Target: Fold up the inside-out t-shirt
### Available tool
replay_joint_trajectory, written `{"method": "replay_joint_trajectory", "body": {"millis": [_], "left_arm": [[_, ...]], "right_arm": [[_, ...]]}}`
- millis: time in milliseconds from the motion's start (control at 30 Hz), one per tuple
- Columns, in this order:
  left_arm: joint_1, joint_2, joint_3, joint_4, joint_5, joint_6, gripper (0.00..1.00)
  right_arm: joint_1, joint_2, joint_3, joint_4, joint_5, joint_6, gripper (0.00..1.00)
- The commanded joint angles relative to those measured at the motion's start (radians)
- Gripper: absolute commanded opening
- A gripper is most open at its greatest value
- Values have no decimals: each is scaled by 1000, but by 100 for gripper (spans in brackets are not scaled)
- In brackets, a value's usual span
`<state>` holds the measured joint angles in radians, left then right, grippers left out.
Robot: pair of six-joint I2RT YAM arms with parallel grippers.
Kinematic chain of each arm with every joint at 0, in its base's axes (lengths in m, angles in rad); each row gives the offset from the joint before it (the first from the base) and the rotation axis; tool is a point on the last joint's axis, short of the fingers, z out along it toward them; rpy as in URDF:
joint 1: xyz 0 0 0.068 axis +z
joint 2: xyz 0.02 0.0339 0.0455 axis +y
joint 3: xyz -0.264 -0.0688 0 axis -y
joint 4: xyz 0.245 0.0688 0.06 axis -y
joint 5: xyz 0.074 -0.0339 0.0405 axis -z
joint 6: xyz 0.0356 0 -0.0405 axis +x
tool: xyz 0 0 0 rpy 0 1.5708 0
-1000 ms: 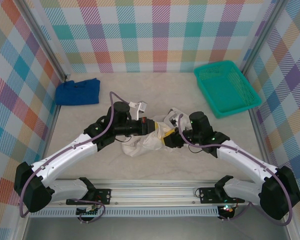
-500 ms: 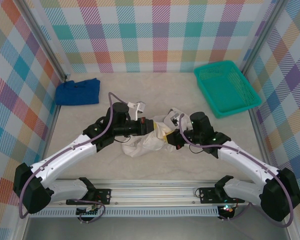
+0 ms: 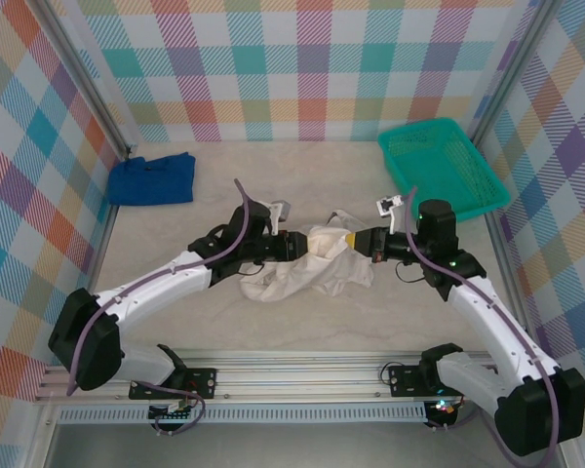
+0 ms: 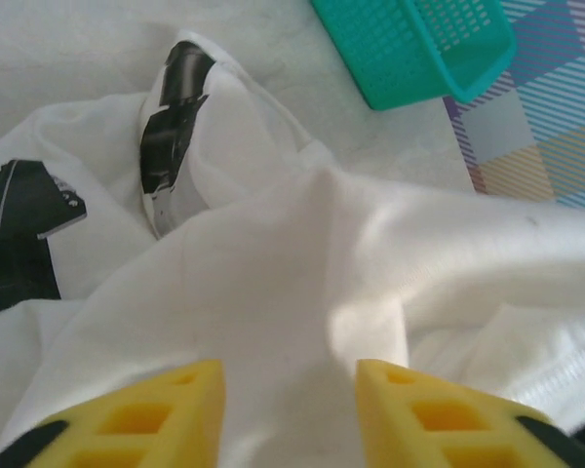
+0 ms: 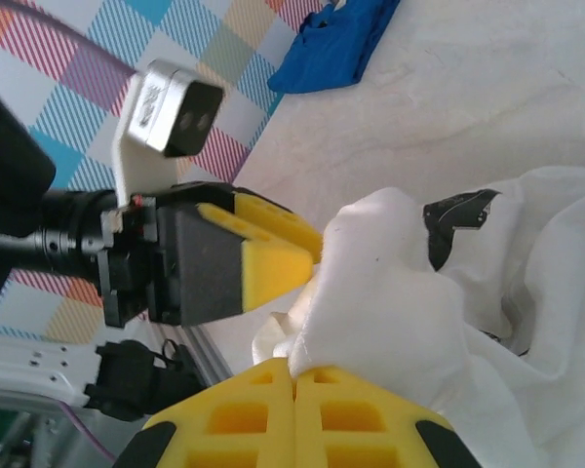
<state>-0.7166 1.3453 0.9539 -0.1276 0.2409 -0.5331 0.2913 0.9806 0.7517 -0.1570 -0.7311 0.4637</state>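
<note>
One solid pinch: right gripper is clamped on a raised fold of the inside-out t-shirt, left gripper faces it just beside, fingers spread around cloth.

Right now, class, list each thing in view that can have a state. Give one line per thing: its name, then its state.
t-shirt: unfolded, crumpled, spanning the gap between the two end effectors
left end effector: open, cloth lying between its fingers
right end effector: shut on a bunch of the t-shirt
blue cloth: folded, lying apart at the far left
green basket: upright, nothing visible inside
</note>
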Motion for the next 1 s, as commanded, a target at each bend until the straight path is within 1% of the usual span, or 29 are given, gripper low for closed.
{"method": "replay_joint_trajectory", "body": {"millis": [0, 133, 333, 400, 467, 533, 633, 733, 833, 967], "left_arm": [[10, -67, -46, 27, 17, 54, 47], [-10, -43, -70, 34, 77, 64, 51], [-44, 57, 20, 30, 110, 87, 53], [-60, 94, 44, 2, 121, 104, 50], [-83, 113, 37, -24, 129, 125, 46], [-108, 110, -20, -27, 143, 141, 43], [-153, 84, -122, 8, 160, 158, 41], [-188, 63, -171, -6, 129, 205, 41], [-189, 22, -172, -50, 78, 238, 43], [-188, -45, -156, -30, 24, 236, 46]], "right_arm": [[-9, 17, -20, 91, -83, 100, 0], [-9, 27, -31, 117, -103, 76, 0], [-9, 17, -71, 156, -130, 61, 0], [-9, 3, -77, 157, -122, 58, 0], [-11, -17, -67, 130, -87, 48, 0], [-24, -30, -43, 82, -34, 48, 0], [-66, -28, -35, 99, -34, 105, 0], [-80, -18, -33, 106, -55, 109, 0], [-80, -12, -46, 93, -60, 95, 0], [-81, -20, -73, 89, -70, 75, 0]]}}
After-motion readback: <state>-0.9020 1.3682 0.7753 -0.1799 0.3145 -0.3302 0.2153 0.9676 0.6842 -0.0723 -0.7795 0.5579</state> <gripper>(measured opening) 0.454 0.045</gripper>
